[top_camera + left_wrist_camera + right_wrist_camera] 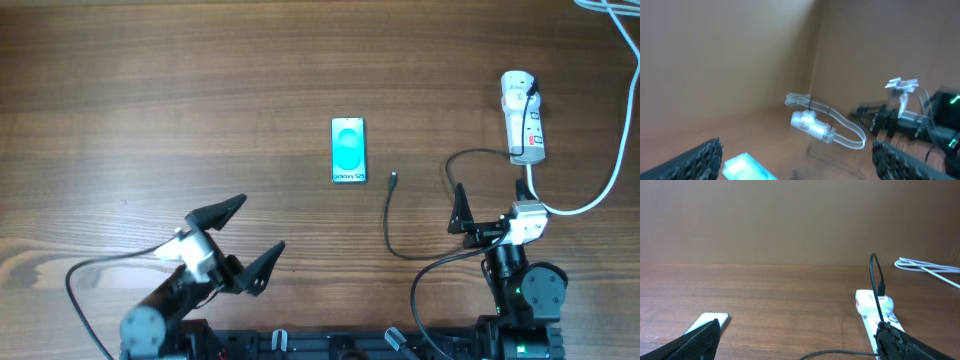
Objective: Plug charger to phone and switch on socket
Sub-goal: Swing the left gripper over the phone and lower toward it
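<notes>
I counted one phone (348, 150); one charger (389, 218); one socket (522, 118); one thick white lead (580, 211); two grippers, the left gripper (263, 222) and the right gripper (490, 196); one wooden table (150, 100).

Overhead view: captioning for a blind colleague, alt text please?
A turquoise-screened phone lies mid-table, the charger tip loose just right of it. The white socket sits far right; left claw and right claw hang open, empty.

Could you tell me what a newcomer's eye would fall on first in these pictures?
The phone, turquoise screen bright, lies in the middle. The white socket sits to its right, the charger trailing loose between them. The left gripper and right gripper stand open in the foreground.
</notes>
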### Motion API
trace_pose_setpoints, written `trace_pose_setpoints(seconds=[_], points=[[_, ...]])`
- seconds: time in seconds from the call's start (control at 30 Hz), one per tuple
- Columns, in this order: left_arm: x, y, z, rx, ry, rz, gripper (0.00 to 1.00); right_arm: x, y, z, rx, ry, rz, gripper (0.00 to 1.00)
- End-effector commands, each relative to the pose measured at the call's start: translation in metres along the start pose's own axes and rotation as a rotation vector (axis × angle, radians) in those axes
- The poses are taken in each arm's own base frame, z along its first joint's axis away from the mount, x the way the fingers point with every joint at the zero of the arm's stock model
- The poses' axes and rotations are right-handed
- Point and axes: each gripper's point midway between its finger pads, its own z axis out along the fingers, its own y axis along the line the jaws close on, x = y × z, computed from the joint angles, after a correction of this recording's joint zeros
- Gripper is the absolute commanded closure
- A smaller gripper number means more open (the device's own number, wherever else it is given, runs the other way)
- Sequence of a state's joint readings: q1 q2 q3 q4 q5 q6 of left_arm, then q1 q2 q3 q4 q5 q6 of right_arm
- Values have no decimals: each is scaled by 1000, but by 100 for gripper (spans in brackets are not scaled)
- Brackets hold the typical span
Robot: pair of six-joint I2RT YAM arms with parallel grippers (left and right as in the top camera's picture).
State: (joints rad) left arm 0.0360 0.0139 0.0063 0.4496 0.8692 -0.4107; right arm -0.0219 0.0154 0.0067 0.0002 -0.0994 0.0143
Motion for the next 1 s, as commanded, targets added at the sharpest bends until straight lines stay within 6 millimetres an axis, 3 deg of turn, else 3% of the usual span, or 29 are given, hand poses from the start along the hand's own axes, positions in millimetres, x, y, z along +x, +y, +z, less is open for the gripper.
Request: trace_pose_setpoints(seconds=[0.0,0.2,0.4,0.5,0.7,0.87,0.97], points=[[-38,1,-3,-36,-157,-91,0,-2,-1,-1,7,-12,12,0],[-91,-3,-3,-91,-256,-31,0,-2,-1,-1,7,-12,12,0],[-123,3,23,-157,-73,-41,0,-2,-1,-1,7,-12,12,0],[-121,16,38,-222,163,-191,0,-2,-1,-1,7,-12,12,0],[-100,37,46,-355,561,-520,0,-2,-1,-1,7,-12,12,0],[-93,27,62,-262,672,-797,0,-2,-1,-1,7,-12,12,0],[-80,32,68,-245,718,-846,0,-2,-1,-1,7,-12,11,0]])
